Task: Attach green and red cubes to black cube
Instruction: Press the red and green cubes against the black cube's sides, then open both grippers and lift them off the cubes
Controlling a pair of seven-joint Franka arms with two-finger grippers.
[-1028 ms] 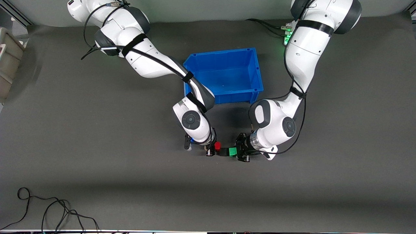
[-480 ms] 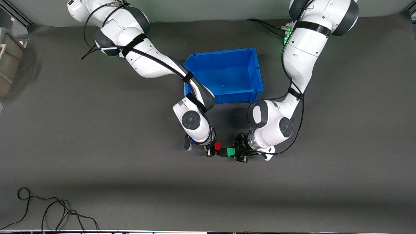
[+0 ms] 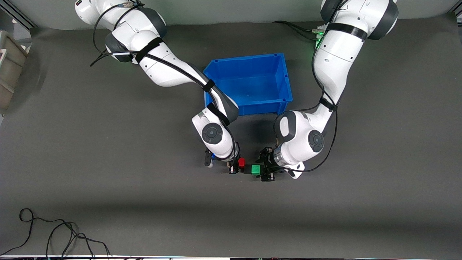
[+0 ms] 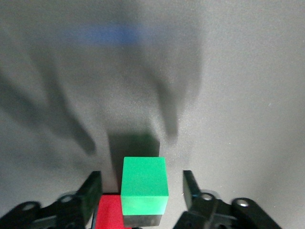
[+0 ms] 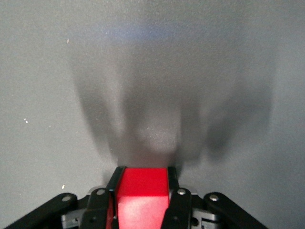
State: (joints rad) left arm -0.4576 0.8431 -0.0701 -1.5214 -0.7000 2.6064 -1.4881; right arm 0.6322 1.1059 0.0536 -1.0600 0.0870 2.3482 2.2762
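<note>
The green cube [image 3: 256,169] sits against the black cube [image 3: 248,170], and the red cube [image 3: 241,162] is on the black cube's other face, all just above the grey mat. In the left wrist view the green cube [image 4: 144,183] rests on the black cube [image 4: 141,220], with the red cube [image 4: 112,212] beside it. My left gripper [image 3: 261,169] is open, its fingers [image 4: 90,195] standing clear of the green cube on both sides. My right gripper [image 3: 236,166] is shut on the red cube [image 5: 142,191].
A blue bin [image 3: 245,57] stands farther from the front camera than the cubes, between the two arms. A black cable [image 3: 54,234] loops near the front edge at the right arm's end. A beige box [image 3: 9,65] sits at that same end.
My left gripper has opened and let go of the green cube, after nudging it slightly toward the right arm. The right gripper has kept still on the red cube.
</note>
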